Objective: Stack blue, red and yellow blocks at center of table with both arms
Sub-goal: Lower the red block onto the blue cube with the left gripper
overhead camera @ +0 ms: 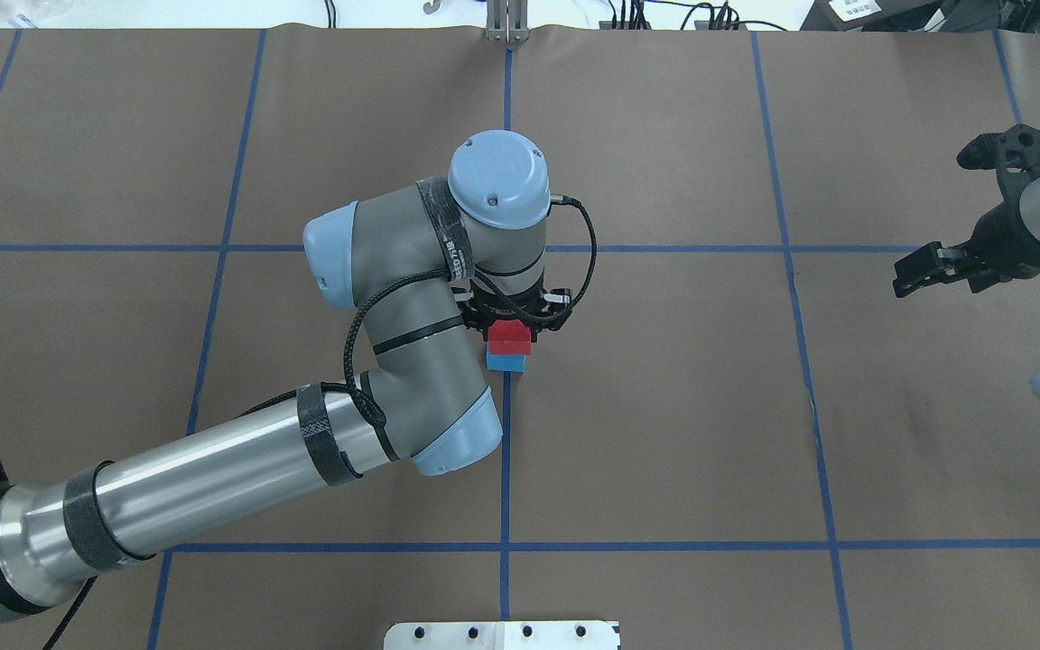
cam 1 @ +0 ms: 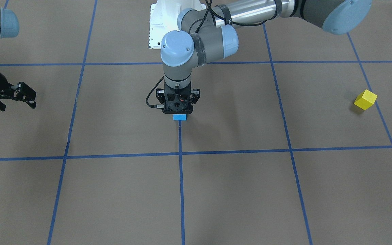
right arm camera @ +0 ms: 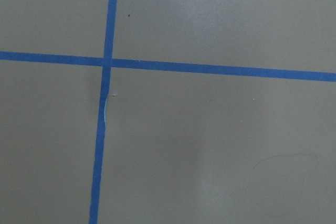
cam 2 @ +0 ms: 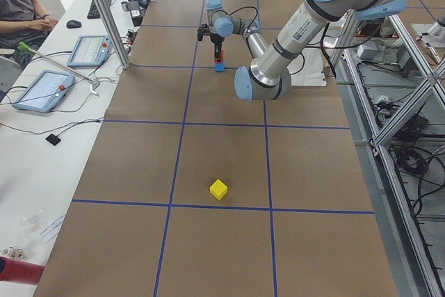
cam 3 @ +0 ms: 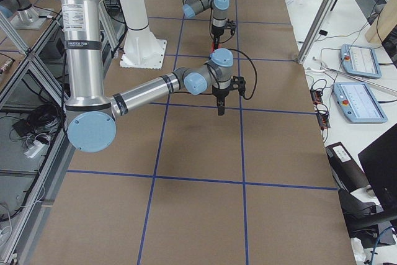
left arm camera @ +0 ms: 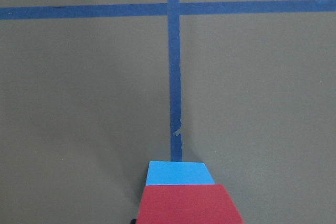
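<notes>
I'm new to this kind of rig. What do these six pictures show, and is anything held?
Two jointed robot arms work at a taped brown table. One camera faces the robot, one is overhead, one sits at each table end and one on each wrist. The left gripper, at centre, seems to grip the red block, on or just above the blue block. The yellow block lies alone on the robot's left side. The right gripper hangs open, empty.
</notes>
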Robot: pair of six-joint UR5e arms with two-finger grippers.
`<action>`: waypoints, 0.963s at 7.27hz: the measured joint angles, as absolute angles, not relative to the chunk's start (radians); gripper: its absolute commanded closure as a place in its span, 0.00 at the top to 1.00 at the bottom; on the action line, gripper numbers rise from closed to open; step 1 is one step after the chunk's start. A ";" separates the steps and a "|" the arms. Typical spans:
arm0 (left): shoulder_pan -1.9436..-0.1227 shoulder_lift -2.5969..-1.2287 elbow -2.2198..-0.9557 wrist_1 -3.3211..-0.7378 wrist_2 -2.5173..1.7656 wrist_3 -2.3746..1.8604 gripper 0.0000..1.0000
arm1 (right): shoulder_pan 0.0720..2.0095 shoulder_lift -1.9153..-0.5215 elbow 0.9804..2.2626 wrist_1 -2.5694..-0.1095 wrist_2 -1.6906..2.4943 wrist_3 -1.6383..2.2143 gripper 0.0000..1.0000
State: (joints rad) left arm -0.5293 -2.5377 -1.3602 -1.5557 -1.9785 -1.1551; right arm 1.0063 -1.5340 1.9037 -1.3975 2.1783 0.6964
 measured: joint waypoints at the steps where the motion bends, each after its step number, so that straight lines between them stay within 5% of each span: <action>1: -0.529 -2.536 -1.361 -1.561 -1.978 -1.155 0.00 | 1.006 -1.534 1.904 -1.397 2.178 0.696 1.00; 5: -0.530 -2.531 -1.363 -1.563 -1.966 -1.155 0.00 | 1.006 -1.534 1.904 -1.397 2.178 0.696 1.00; 7: -0.530 -2.530 -1.364 -1.563 -1.965 -1.155 0.53 | 1.006 -1.534 1.904 -1.397 2.178 0.696 1.00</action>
State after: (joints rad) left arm -0.5296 -2.5304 -1.3636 -1.5632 -1.9652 -1.1551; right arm 1.0063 -1.5340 1.9037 -1.3975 2.1783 0.6964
